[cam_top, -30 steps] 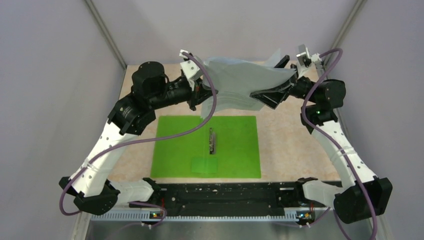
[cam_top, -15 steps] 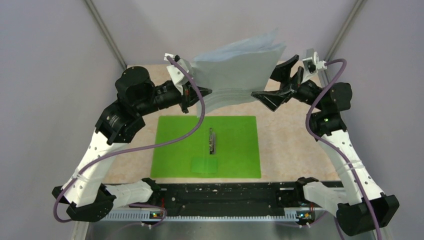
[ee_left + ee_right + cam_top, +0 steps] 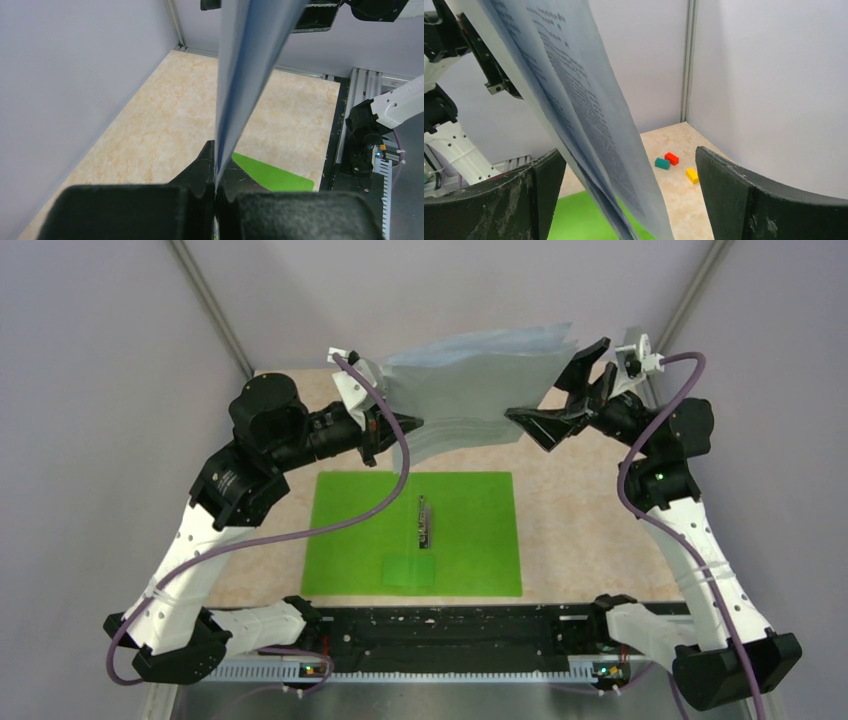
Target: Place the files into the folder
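The files (image 3: 480, 390), a few white printed sheets, hang in the air above the back of the table. My left gripper (image 3: 386, 428) is shut on their left edge; in the left wrist view the sheets (image 3: 245, 65) rise edge-on from the closed gripper (image 3: 216, 150). My right gripper (image 3: 562, 405) is open at the sheets' right edge, and the sheets (image 3: 584, 115) hang between its spread jaws (image 3: 628, 152) without being pinched. The green folder (image 3: 460, 540) lies open and flat below, its metal clip (image 3: 426, 522) in the middle and its label (image 3: 410, 570) near the front.
Small teal (image 3: 662, 163), red (image 3: 671, 158) and yellow (image 3: 692, 175) blocks lie on the marbled table near the far corner. Grey walls close in on the left, right and back. A black rail (image 3: 440, 635) runs along the near edge.
The sheets have risen and stand more upright. My left arm lifted them and then held still. My right gripper moved up and to the right, its jaws now apart around the sheets' edge.
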`<control>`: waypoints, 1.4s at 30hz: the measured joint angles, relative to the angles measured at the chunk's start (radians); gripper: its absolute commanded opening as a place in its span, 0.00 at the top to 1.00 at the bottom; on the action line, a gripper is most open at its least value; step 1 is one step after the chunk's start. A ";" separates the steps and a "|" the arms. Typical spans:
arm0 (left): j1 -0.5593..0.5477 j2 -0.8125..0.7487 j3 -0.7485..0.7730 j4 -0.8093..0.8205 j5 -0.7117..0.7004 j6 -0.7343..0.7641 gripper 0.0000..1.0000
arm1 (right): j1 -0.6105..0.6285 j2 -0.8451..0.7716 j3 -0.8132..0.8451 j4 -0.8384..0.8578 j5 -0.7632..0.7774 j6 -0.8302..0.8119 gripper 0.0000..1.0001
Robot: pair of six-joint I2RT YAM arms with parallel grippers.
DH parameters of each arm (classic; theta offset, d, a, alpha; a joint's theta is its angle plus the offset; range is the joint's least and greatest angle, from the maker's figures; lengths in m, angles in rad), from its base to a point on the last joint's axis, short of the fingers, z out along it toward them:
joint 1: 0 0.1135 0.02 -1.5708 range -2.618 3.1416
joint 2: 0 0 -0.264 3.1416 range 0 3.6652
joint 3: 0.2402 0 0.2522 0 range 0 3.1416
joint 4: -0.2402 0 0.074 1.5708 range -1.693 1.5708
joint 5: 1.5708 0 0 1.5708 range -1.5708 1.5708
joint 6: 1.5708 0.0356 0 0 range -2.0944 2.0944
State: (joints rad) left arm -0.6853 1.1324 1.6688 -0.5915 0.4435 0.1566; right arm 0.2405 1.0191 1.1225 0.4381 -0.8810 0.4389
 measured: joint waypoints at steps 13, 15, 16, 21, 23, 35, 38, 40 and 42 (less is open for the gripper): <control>0.010 0.045 0.035 0.000 -0.025 -0.040 1.00 | 0.018 0.100 0.023 0.220 -0.203 0.188 0.38; 0.021 0.068 0.050 0.000 -0.024 -0.059 1.00 | 0.020 0.098 0.023 0.220 -0.209 0.187 0.52; 0.026 0.076 0.053 0.001 -0.023 -0.066 1.00 | 0.020 0.096 0.023 0.205 -0.207 0.183 0.59; 0.041 0.100 0.029 0.042 -0.019 -0.115 1.00 | 0.021 0.060 0.023 0.024 -0.104 0.076 0.95; 0.041 0.085 -0.055 0.129 -0.010 -0.148 1.00 | 0.021 0.033 0.009 -0.030 -0.036 0.034 1.00; -0.004 0.161 -0.581 0.702 -0.105 -0.209 1.00 | 0.039 -0.145 -0.451 -0.031 0.393 -0.091 1.00; -0.006 0.236 -0.615 0.822 -0.153 -0.174 1.00 | 0.042 -0.086 -0.522 0.116 0.431 -0.107 1.00; -0.006 0.283 -0.626 0.901 -0.184 -0.149 1.00 | 0.044 -0.020 -0.541 0.213 0.455 -0.118 1.00; -0.002 0.338 -0.626 0.977 -0.210 -0.125 1.00 | 0.045 0.068 -0.539 0.306 0.472 -0.134 1.00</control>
State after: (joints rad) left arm -0.6868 1.4700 1.0424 0.3851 0.2333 0.0315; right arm 0.2852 1.0870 0.5835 0.7437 -0.4088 0.3054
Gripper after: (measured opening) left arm 0.012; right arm 0.006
